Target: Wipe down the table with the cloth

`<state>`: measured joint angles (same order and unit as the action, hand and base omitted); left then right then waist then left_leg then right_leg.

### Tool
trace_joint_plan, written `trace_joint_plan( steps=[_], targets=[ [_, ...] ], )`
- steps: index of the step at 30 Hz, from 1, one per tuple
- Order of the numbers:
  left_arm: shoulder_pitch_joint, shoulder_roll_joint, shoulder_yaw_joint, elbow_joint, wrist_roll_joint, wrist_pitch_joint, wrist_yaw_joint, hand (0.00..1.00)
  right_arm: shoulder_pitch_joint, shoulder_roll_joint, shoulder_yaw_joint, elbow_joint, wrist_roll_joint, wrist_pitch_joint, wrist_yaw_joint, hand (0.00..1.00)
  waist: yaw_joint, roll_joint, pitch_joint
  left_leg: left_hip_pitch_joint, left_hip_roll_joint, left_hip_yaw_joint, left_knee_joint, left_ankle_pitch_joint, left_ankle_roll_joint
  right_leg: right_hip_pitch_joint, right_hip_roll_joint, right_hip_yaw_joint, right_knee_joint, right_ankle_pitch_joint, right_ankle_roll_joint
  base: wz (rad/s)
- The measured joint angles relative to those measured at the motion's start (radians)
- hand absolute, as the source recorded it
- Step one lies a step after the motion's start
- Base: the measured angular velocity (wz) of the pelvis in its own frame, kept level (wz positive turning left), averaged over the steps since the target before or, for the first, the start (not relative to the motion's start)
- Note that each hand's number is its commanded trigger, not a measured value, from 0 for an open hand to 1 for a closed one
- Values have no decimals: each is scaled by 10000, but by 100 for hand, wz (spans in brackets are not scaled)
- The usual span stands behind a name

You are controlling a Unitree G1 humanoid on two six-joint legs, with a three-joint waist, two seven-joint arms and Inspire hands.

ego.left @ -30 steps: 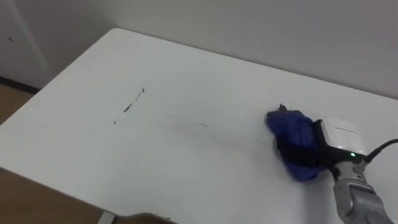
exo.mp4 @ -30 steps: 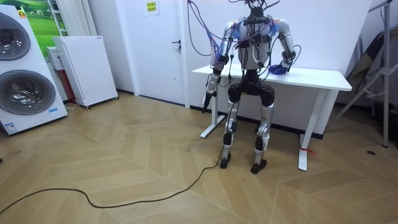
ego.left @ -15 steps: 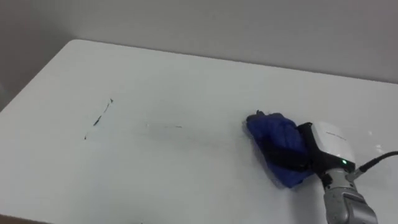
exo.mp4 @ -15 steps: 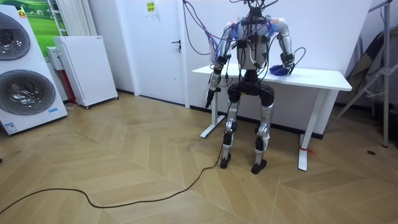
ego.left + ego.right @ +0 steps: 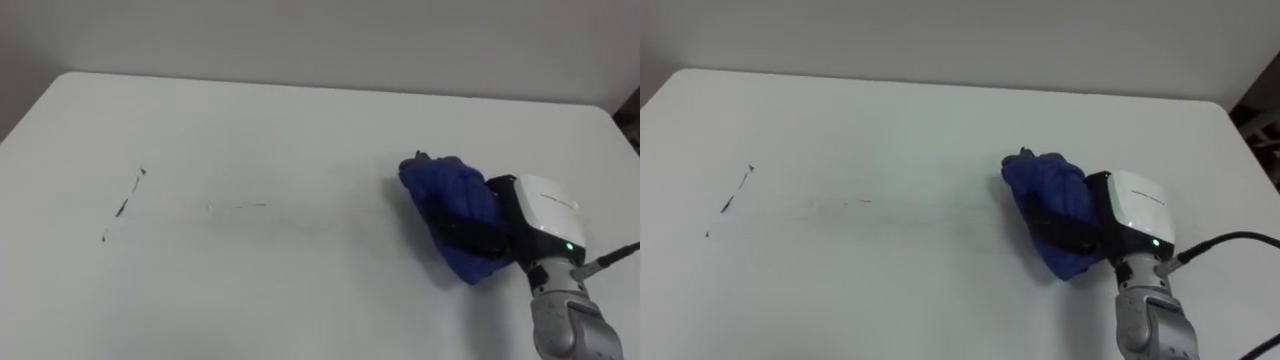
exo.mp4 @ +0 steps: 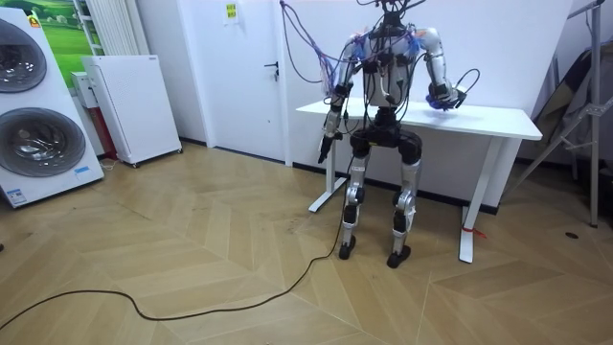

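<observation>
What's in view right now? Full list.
table: 1, white, against the wall
marks: a few, dark, table's left part
cloth: 1, blue, bunched on table's right part
washers: 2, white, stacked, room view's left
cabinet: 1, white, beside the washers
door: 1, white, behind the table's left end
right hand: white-backed, gripping the cloth
left hand: hanging by the table's left end

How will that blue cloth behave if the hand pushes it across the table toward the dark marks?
The cloth looks soft and floppy: bunched in folds in the right hand, it would probably squash rather than slide stiffly. It seems light and should drag easily over the smooth white table. Its loose front edge may fold under.
</observation>
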<state>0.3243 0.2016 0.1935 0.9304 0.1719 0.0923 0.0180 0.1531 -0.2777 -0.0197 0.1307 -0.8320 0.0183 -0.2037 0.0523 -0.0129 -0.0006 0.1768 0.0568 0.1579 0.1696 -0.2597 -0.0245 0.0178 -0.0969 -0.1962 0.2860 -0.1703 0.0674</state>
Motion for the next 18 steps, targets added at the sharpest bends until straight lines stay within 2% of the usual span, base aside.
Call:
trace_joint_plan(
  steps=[1,2,3,9,10,12,13,14,18],
  targets=[
    [31,-10,0,66,-78,-36,-4,0,42,42,-229,-2,74,-71,-1,0,-10,14,3,-1,-1,0,-4,-9,15,-1,-4,-2,23,0,0,0],
    [42,-11,0,101,-92,-66,-10,0,50,50,-316,-2,117,-87,-1,88,-18,20,3,0,-2,0,-2,-13,20,-2,-6,-1,30,0,0,0],
    [32,-12,10,131,-122,-86,-17,0,52,55,-479,-2,265,-119,-3,100,-49,27,-1,1,-4,1,-2,-15,24,-5,-9,-1,40,0,1,0],
    [82,-19,324,329,-34,-133,-95,0,356,48,-927,-364,708,-266,-88,100,-206,30,-14,9,-2,39,-3,-15,24,-44,4,55,86,-1,-1,-2],
    [90,-19,385,331,-34,-134,-95,0,434,48,-927,-364,744,-288,-118,83,-215,14,-22,20,-5,58,-2,-15,24,-43,4,74,86,-1,-1,-4],
    [105,-15,417,329,-34,-162,-89,0,572,49,-923,-363,778,-295,-120,24,-208,-20,-27,32,-8,70,-1,-15,24,-41,4,86,88,-1,-1,0],
    [106,-16,403,329,-35,-201,-89,0,630,49,-923,-363,841,-305,-120,3,-213,-35,-27,32,-8,71,-2,-15,24,-41,4,87,85,-1,-2,0],
    [107,-16,400,328,-36,-209,-89,0,650,49,-924,-363,869,-305,-120,0,-220,-42,-28,33,-7,72,-3,-15,24,-41,6,87,83,-1,-2,0],
    [111,-14,401,328,-36,-286,-89,0,685,48,-947,-359,999,-306,-134,0,-252,-94,-22,35,-3,71,-18,-16,23,-39,16,86,54,0,-3,0]
  ],
)
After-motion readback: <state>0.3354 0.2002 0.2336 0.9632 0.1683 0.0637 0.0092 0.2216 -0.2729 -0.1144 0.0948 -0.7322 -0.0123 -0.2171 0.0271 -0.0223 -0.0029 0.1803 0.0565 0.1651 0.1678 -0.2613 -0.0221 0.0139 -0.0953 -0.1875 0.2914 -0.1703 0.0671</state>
